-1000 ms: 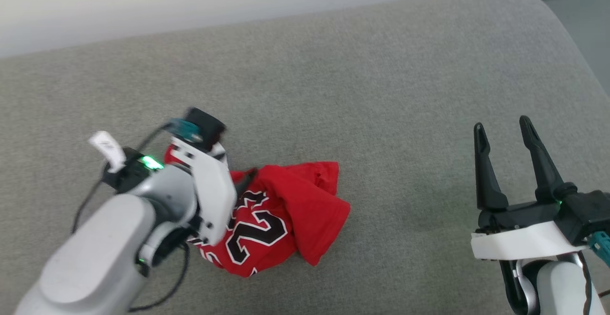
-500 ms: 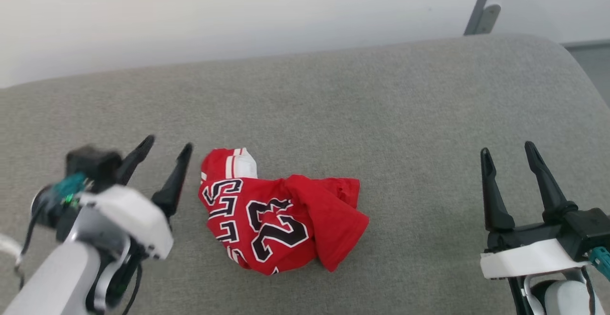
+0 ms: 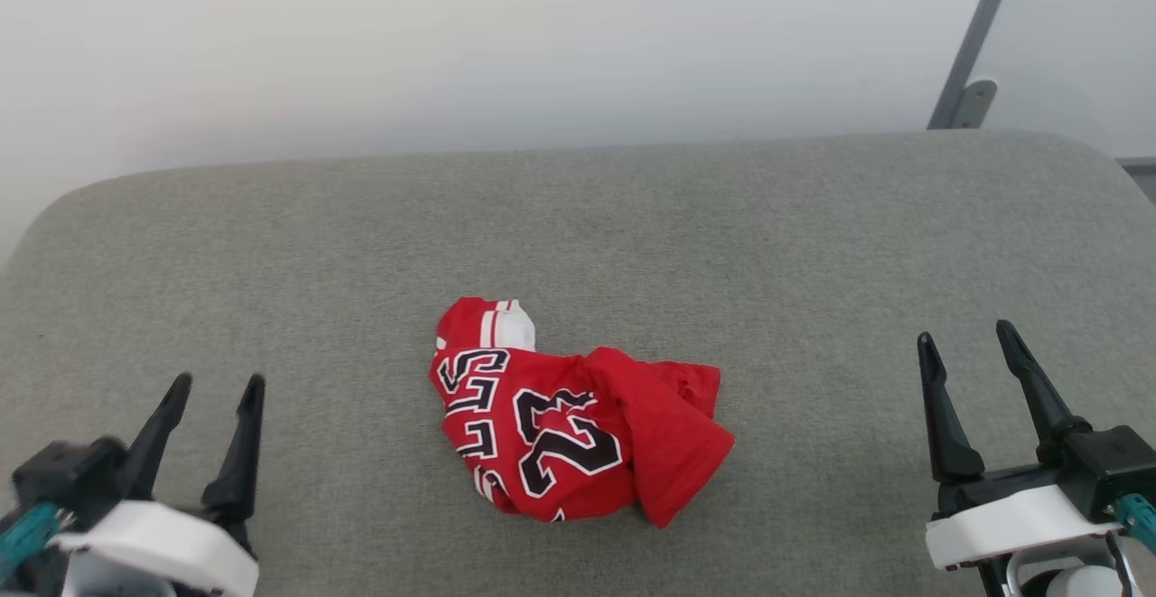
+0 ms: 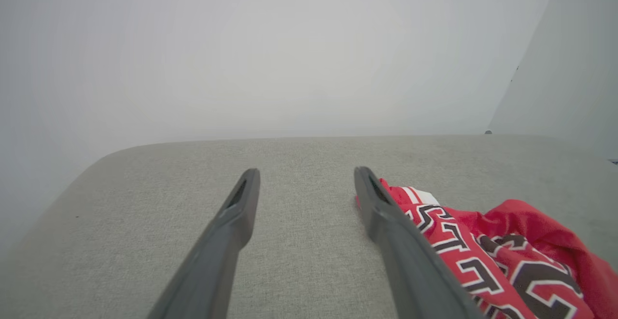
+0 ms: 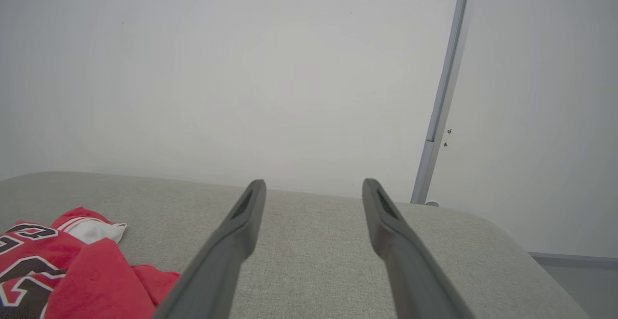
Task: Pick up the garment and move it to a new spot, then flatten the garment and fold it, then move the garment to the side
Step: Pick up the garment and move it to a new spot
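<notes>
The garment (image 3: 578, 434) lies crumpled at the middle of the grey cushion (image 3: 813, 263), print up, with its right part folded over itself. A pinch into that heap would likely catch several layers at once, so the cloth might lift as a wad and resist flattening. A shallow grab at a loose fold might slip.

The left end effector (image 3: 221, 380) at near left and the right end effector (image 3: 963, 333) at near right both stand wide apart and empty. Each is well clear of the garment.

Red garment (image 3: 578, 416), crumpled in a heap. Black numeral "23" with white outline, readable on the upturned face, lying tilted in the head view. Beside it is the same style of lettering, turned sideways: an "S" and what look like two "L"s. Rest of that word folded under. No other text legible.
</notes>
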Tool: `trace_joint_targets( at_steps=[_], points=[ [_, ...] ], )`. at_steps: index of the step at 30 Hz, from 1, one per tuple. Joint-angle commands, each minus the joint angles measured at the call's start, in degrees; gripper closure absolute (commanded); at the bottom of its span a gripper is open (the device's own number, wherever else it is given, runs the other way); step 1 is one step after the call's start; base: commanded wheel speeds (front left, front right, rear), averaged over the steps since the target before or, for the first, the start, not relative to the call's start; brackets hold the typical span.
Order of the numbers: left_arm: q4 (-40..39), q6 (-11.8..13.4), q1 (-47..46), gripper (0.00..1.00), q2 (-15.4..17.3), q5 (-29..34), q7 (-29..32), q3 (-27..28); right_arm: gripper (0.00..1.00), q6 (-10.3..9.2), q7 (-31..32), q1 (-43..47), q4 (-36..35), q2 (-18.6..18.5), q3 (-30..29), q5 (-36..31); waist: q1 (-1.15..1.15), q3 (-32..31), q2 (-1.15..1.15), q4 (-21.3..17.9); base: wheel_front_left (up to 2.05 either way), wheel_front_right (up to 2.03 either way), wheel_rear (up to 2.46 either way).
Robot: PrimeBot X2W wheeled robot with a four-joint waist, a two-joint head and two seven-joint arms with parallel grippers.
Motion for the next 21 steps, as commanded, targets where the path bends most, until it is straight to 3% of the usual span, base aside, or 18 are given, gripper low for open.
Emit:
trace_joint_targets(
  at_steps=[1, 8, 21],
  points=[
    [0.14, -0.18, 1.80, 0.00, -0.21, -0.46, -0.89, 1.10, 0.00, 0.00, -0.32, 0.38, 0.31, -0.36, -0.05, 0.39, 0.00, -0.44, 0.00, 0.68, 0.00, 0.00, 0.00],
    [0.11, -2.39, 6.09, 0.00, -2.71, 1.04, -2.17, 7.03, 0.00, 0.00, -0.32, 0.74, 0.88, -0.52, -0.63, 0.43, 0.00, -1.14, 0.00, 2.43, 0.00, 0.00, 0.00],
    [-1.62, -11.14, 12.70, 0.00, -12.98, 9.23, -2.21, 20.27, 0.00, 0.00, -0.32, 1.84, 0.64, 0.53, -1.21, 0.26, 0.00, -2.08, 0.00, 3.79, 0.00, 0.00, 0.00]
  ],
)
